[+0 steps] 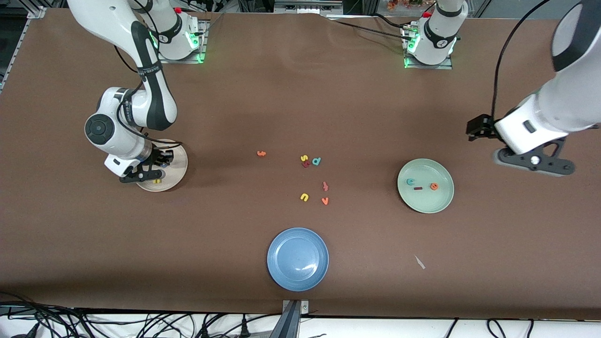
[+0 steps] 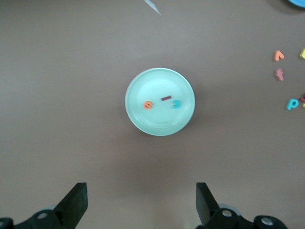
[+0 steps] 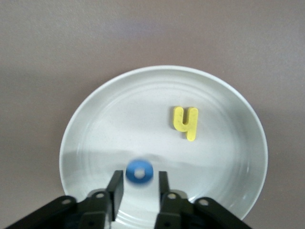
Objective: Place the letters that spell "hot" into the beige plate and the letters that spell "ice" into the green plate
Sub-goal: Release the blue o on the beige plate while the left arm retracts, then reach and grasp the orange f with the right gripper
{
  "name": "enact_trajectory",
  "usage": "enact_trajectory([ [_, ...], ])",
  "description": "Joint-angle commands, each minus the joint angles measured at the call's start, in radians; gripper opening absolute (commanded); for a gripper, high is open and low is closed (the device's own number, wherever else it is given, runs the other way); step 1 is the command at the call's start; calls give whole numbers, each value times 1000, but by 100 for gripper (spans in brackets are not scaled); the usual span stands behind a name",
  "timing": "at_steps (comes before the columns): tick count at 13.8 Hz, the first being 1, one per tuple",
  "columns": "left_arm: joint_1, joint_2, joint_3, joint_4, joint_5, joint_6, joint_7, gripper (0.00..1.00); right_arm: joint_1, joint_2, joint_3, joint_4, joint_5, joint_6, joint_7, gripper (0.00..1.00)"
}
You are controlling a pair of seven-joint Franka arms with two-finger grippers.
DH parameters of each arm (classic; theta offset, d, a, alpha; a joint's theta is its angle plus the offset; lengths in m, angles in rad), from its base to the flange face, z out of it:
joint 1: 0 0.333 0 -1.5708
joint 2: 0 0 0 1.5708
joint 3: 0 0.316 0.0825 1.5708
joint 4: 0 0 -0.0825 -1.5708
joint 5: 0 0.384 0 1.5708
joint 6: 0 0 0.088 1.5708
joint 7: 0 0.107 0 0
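Three plates were counted. Nearest the front camera lay the blue plate (image 1: 297, 259), with a small white scrap (image 1: 419, 262) toward the left arm's end of the table (image 1: 300, 94); in the left wrist view both were cut off at the edge.

Seven loose letters were counted on the table farther back: an orange v-like letter (image 1: 325, 201), a yellow u (image 1: 304, 197), a reddish-pink t-like letter (image 1: 325, 186), a dark red letter (image 1: 305, 164) partly covered by a yellow s (image 1: 304, 158), a teal d (image 1: 317, 161) and, farthest, the orange t (image 1: 261, 153).

In the green plate (image 1: 441, 202), three letters were seen: teal c (image 1: 411, 181), maroon i (image 1: 418, 188) and orange e (image 1: 434, 186), read more easily from the left wrist view.

The left pincer (image 2: 140, 195) was held wide open and empty, moving above the table toward the left arm's end.

The beige plate (image 1: 181, 164) was largely hidden in the front view by the right arm; only a corner of the yellow h (image 3: 186, 123) was shown there. In the right wrist view the whole h was seen flat in the plate. The right pincer (image 3: 139, 180) was held low over that plate, its fingers (image 3: 116, 183) parted a little wider than the blue o (image 3: 138, 171) between them. The o was blurred, and whether it touched the plate could not be made out.
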Motion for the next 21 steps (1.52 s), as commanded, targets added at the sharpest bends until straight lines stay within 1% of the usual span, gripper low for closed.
enact_trajectory([
  [1, -224, -86, 330, -55, -119, 59, 76, 100, 11, -44, -2, -4, -2, -23, 75, 100],
  [2, -261, -100, 422, -63, -198, 62, 97, 100, 14, -42, 6, 14, -2, -57, 150, 100],
  [3, -280, -130, 489, -104, -269, 76, 122, 100, 24, -42, 17, 37, -2, -84, 226, 100],
  [4, -300, -176, 536, -174, -299, 126, 131, 100, 27, -42, 41, 60, -2, -109, 349, 100],
  [5, -312, -228, 544, -271, -294, 195, 131, 100, 27, -42, 69, 78, -2, -121, 470, 100],
  [6, -338, -277, 545, -336, -261, 256, 142, 100, 28, -42, 104, 89, -2, -120, 603, 100],
  [7, -388, -296, 545, -365, -153, 269, 151, 100, 27, -41, 142, 111, -2, -114, 755, 100],
  [8, -398, -290, 543, -367, -111, 272, 145, 100, 28, -30, 176, 141, 4, -112, 908, 100],
  [9, -391, -280, 543, -362, -127, 291, 147, 100, 31, -19, 205, 170, 3, -112, 1040, 100],
  [10, -354, -280, 543, -368, -191, 324, 147, 100, 31, -6, 233, 193, 3, -112, 1148, 100],
  [11, -308, -278, 544, -370, -293, 328, 147, 100, 36, 5, 257, 210, 4, -112, 1239, 100],
  [12, -279, -283, 545, -378, -361, 329, 151, 100, 37, 11, 274, 223, 4, -112, 1326, 100],
  [14, -275, -305, 543, -398, -360, 329, 148, 100, 37, 11, 322, 224, 6, -103, 1473, 100],
  [16, -279, -322, 523, -411, -264, 331, 150, 100, 44, 25, 359, 224, 6, -66, 1587, 100],
  [17, -277, -327, 514, -414, -258, 331, 148, 100, 53, 40, 373, 224, 6, -34, 1639, 100],
  [19, -274, -339, 514, -437, -252, 334, 148, 100, 100, 83, 380, 224, 6, 35, 1730, 100],
  [21, -280, -339, 512, -431, -250, 323, 151, 100, 131, 120, 380, 227, 6, 82, 1794, 100],
])
